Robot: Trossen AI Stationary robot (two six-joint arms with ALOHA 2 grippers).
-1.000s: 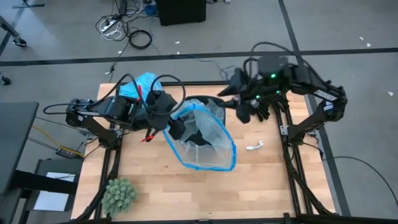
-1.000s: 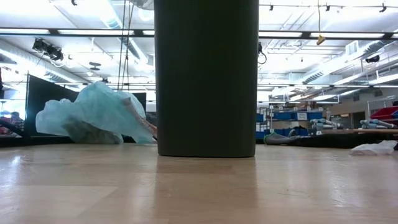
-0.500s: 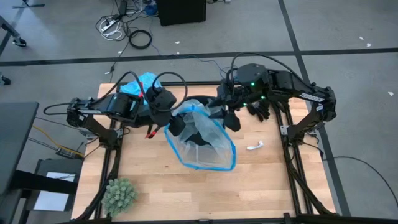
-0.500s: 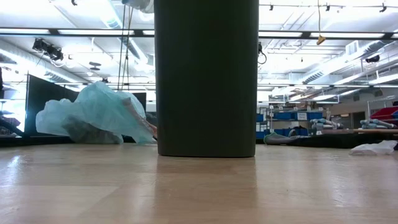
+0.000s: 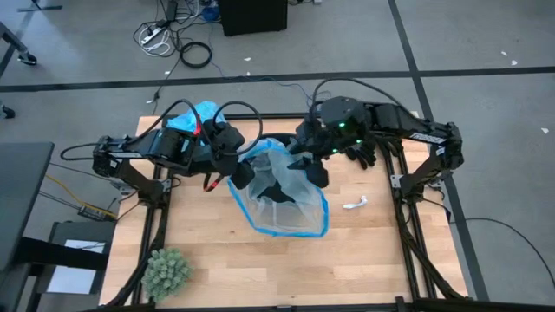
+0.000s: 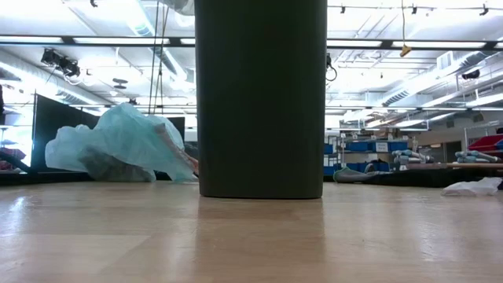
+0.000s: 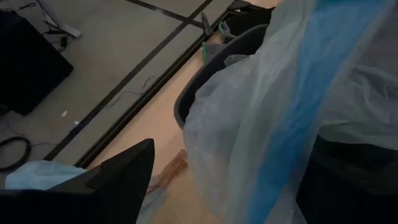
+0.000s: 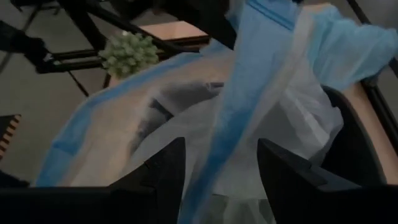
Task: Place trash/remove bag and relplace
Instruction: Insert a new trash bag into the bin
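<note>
A dark bin (image 5: 276, 192) stands mid-table; in the low view it (image 6: 261, 98) fills the centre. A pale, clear plastic bag with a blue rim (image 5: 290, 195) is spread over its top. The bright sky-blue bag (image 5: 196, 116) lies crumpled on the table's far left and also shows in the low view (image 6: 118, 145). My left gripper (image 5: 245, 178) is open at the pale bag's left rim. My right gripper (image 8: 221, 144) is open at the right rim (image 5: 316, 169), a finger on either side of the blue rim band (image 8: 239, 118). No trash shows inside the bin. My left gripper has one finger (image 7: 127, 180) bare and apart from the pale bag. The bag's blue-striped wall (image 7: 273, 155) hangs over the place of the other finger and hides it. My right gripper straddles the rim band; whether its fingers (image 8: 166, 171) touch it, I cannot tell.
A green spiky ball (image 5: 165, 271) sits at the table's near left corner. A small white piece (image 5: 355, 204) lies right of the bin. Bare wood lies along the near edge. Dark frame rails run down both sides of the table.
My right gripper has come down and toward the table's left, from beyond the bin's far right side to the pale bag's right rim, so the rim band now runs between its fingers.
</note>
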